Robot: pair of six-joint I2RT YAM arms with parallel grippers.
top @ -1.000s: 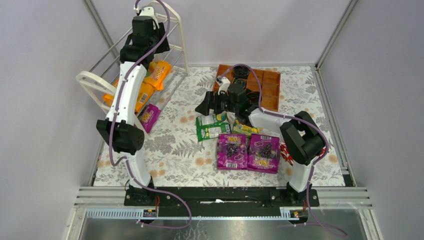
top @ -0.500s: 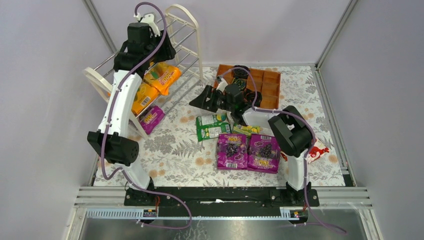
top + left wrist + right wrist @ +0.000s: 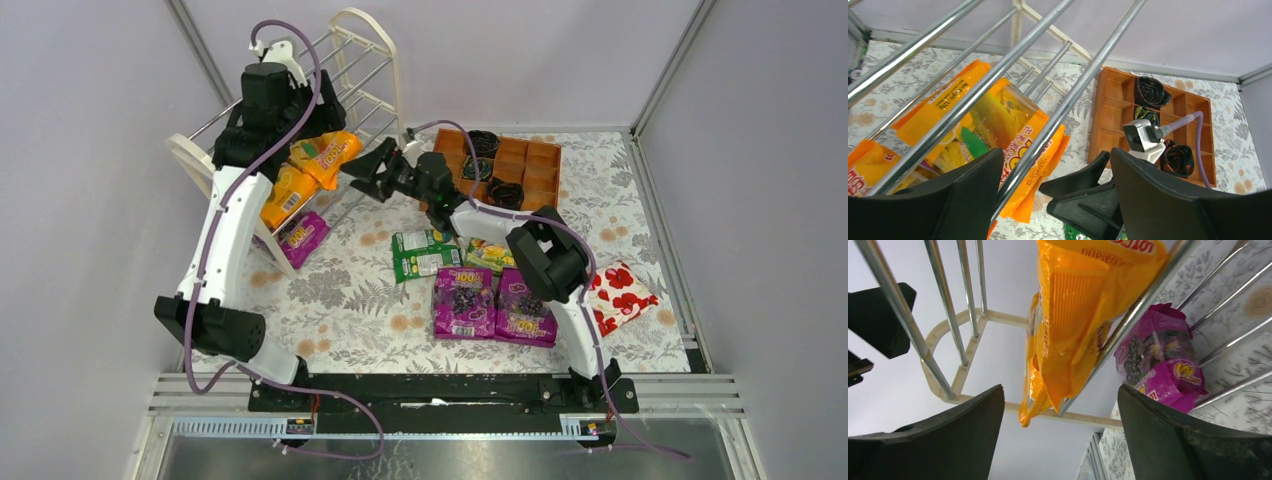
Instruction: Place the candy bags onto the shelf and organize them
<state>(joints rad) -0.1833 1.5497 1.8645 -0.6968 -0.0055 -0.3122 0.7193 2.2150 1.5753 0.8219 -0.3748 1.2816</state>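
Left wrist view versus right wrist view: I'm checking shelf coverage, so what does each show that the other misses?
Only left wrist: the orange-brown wooden compartment tray holding black coils. Only right wrist: a purple grape-print candy bag. Both: an orange glossy candy bag on the silver rods of the cream-white shelf.

left arm (image 3: 225, 225) is extended far forward and raised | left gripper (image 3: 1055, 160) jaws are held wide apart | right arm (image 3: 490, 225) is stretched forward-left | right gripper (image 3: 1058, 395) jaws are held apart, just below the left fingertips
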